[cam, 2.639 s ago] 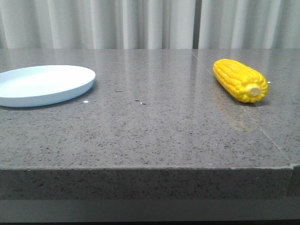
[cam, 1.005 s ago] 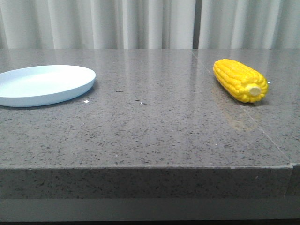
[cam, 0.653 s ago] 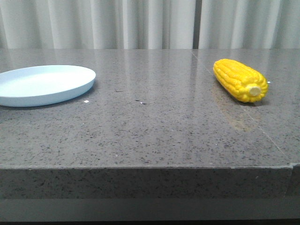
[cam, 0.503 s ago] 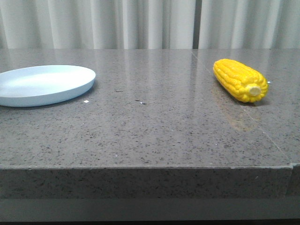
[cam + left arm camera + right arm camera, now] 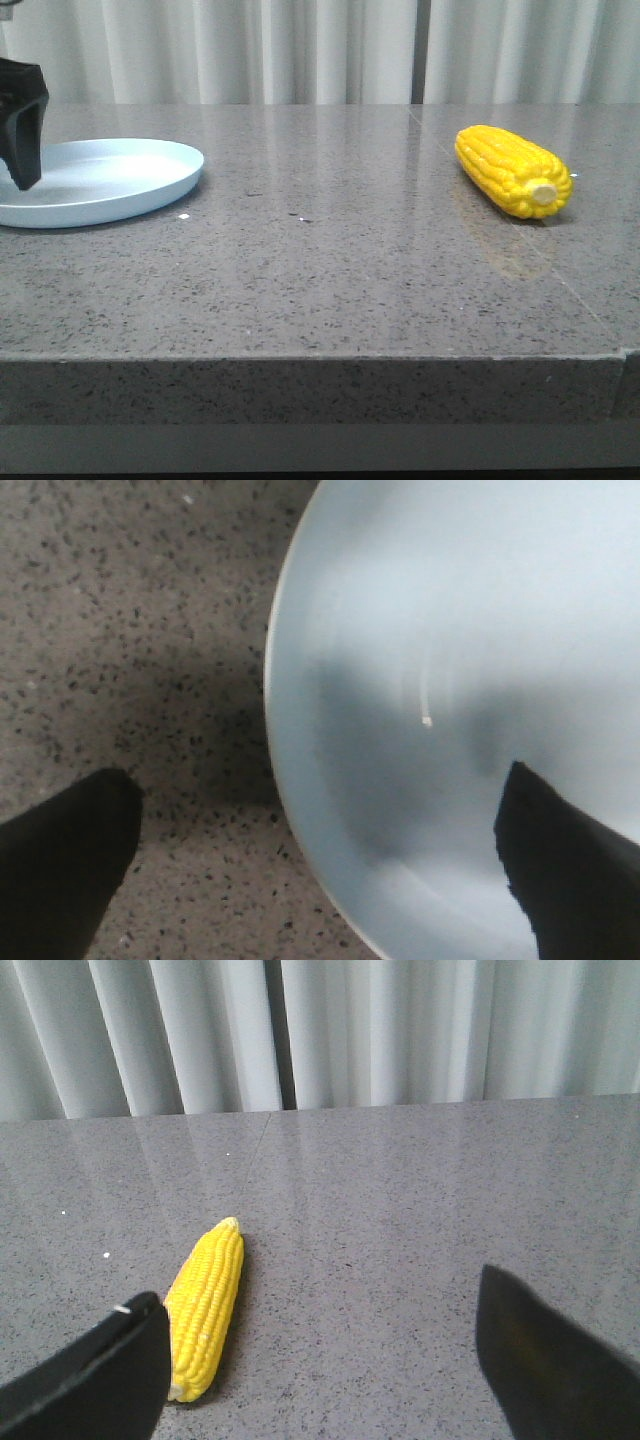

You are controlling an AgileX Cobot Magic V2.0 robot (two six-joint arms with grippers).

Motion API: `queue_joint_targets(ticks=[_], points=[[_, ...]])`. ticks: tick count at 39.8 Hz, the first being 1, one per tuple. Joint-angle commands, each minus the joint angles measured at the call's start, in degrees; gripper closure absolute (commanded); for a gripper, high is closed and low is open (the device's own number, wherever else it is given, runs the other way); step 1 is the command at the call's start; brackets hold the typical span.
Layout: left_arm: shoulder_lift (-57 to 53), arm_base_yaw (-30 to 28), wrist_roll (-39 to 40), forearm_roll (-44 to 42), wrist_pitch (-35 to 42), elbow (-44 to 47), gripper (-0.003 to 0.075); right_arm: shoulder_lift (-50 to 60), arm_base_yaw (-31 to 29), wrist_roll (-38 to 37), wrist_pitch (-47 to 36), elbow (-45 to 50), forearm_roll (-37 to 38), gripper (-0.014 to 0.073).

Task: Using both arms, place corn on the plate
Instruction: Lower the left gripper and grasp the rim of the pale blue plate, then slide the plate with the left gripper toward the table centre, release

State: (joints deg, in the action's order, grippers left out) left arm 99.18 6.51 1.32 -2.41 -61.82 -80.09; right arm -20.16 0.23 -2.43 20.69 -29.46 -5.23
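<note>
The yellow corn lies on the grey stone table at the right, its pale stub end towards the front. The pale blue plate sits at the left. My left gripper is open and empty just above the plate's rim, one jaw over the table and one over the plate. One of its black fingers shows at the far left of the front view. My right gripper is open and empty, low over the table. The corn lies just ahead of one finger, outside the jaws.
The grey speckled table has its front edge close to the camera and a seam running past the corn at the right. White curtains hang behind the table's far edge.
My left gripper has come into the front view at the far left, over the plate. The corn and the plate have not moved.
</note>
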Motion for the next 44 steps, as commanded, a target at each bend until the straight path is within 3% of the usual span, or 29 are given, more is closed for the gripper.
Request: queue_joint_targets(ticks=[1, 7, 10, 17, 23, 27, 36, 44], points=[[-1.21, 0.29, 0.12, 0.27, 1.19, -1.92, 0.0032, -0.84, -0.23, 0.50, -4.90, -1.96, -0.16, -0.0048], [-0.76, 0.29, 0.12, 0.27, 1.39, -1.92, 0.0037, -0.84, -0.23, 0.50, -4.90, -1.96, -0.16, -0.0048], [-0.76, 0.29, 0.12, 0.27, 1.32, -1.92, 0.0083, -0.84, -0.23, 0.50, -4.90, -1.96, -0.16, -0.0048], [-0.76, 0.29, 0.12, 0.27, 1.32, -1.92, 0.0325, -0.84, -0.23, 0.50, -4.90, -1.96, -0.16, -0.0048], [-0.76, 0.29, 0.12, 0.27, 1.42, -1.92, 0.0608, -0.84, -0.23, 0.50, -4.90, -1.96, -0.16, -0.0048], [-0.76, 0.29, 0.12, 0.27, 1.42, -1.92, 0.0726, -0.84, -0.23, 0.50, -4.90, -1.96, -0.16, -0.0048], [-1.11, 0.38, 0.12, 0.84, 2.01, -3.61, 0.0741, -0.84, -0.23, 0.50, -4.90, -1.96, -0.16, -0.0048], [-2.44, 3.93, 0.12, 4.31, -1.05, -12.90, 0.0741, -0.84, -0.23, 0.50, -4.90, -1.96, -0.16, -0.0048]])
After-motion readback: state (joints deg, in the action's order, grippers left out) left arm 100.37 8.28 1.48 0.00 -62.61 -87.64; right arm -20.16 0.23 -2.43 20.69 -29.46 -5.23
